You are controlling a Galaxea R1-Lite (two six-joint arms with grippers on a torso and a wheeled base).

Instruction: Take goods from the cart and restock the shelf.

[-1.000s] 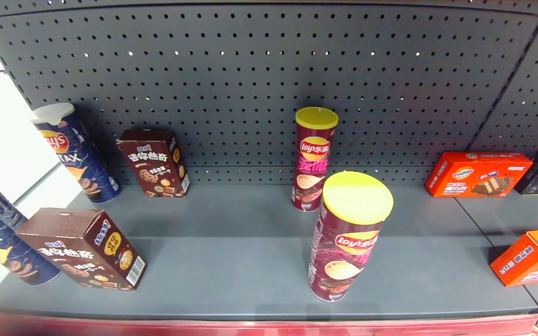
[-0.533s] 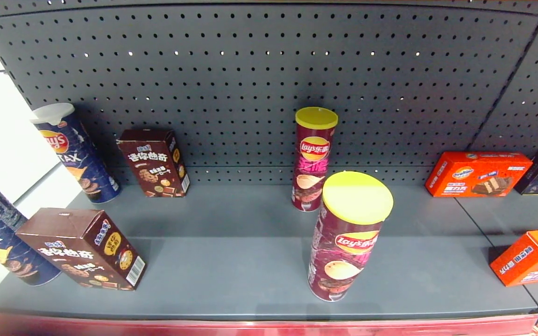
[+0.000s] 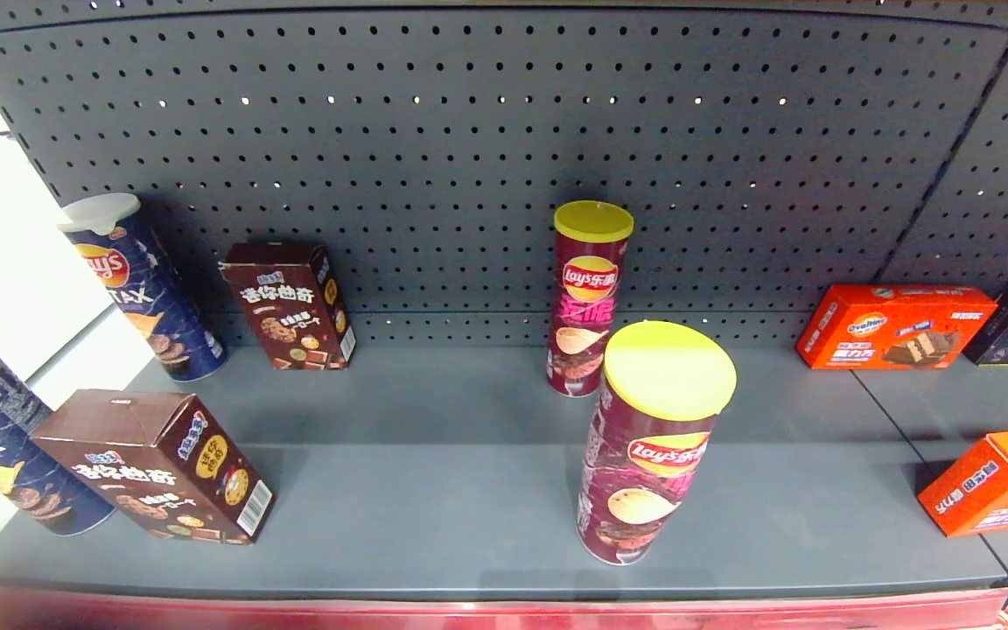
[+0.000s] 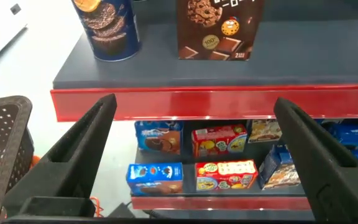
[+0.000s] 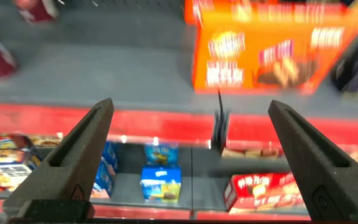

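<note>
**Mia:** Is the shelf [image 3: 434, 490] full yet?

**Tom:** No. Some goods stand on it. There is a front red can [image 3: 648, 446] and a back red can [image 3: 587, 302]. There are blue cans [image 3: 141, 284] at the left end, brown boxes [image 3: 290, 306] next to them, and orange boxes [image 3: 893, 325] on the right. But there is lots of bare room in between.

**Mia:** Are the hands holding anything?

**Tom:** No. The left hand [image 4: 194, 106] is spread wide with nothing in it. The right hand [image 5: 191, 107] is spread wide too, and it has nothing. Both hang in front of the shelf's red edge [image 4: 148, 104].

**Mia:** Where is the cart?

**Tom:** A black basket with holes [image 4: 2, 137] sits down low near the left hand. I think that is the cart. I cannot see what is inside it.

**Mia:** So what is left to do?

**Tom:** I think a hand has to go to the cart, grab one more thing and set it in a bare spot. It will likely take many more turns.
</note>
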